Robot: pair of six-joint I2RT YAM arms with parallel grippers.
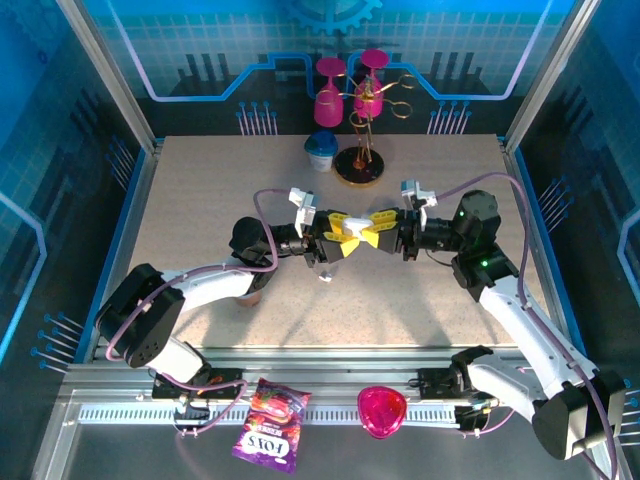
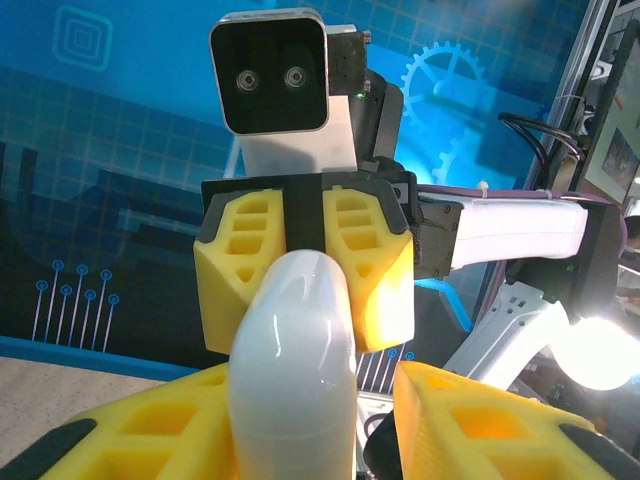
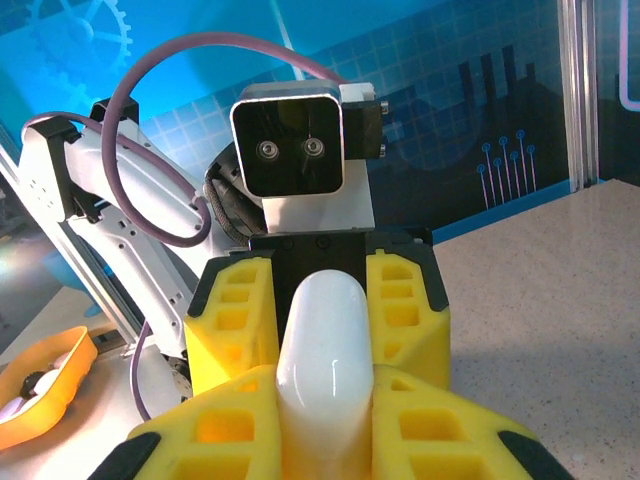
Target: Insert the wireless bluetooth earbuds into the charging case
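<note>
- Blue-lit panels wall a speckled beige table [image 1: 200, 200]. From above, the left gripper [image 1: 342, 238] and right gripper [image 1: 384, 222] meet nose to nose over mid-table, with a white charging case [image 1: 358, 233] between them, clear of the surface.
- At the far edge stand a rack of pink glasses [image 1: 362, 100] and a blue-and-white cup [image 1: 321, 152].
- Left wrist: the case rises between this arm's yellow fingers [image 2: 130, 440]. A dark gap shows on its right, so I cannot tell whether they grip. The right gripper pinches the far end.
- Right wrist: its fingers [image 3: 440, 430] press both sides of the case. An orange dish [image 3: 45, 385] at the left holds small white pieces, too blurred to name.
</note>
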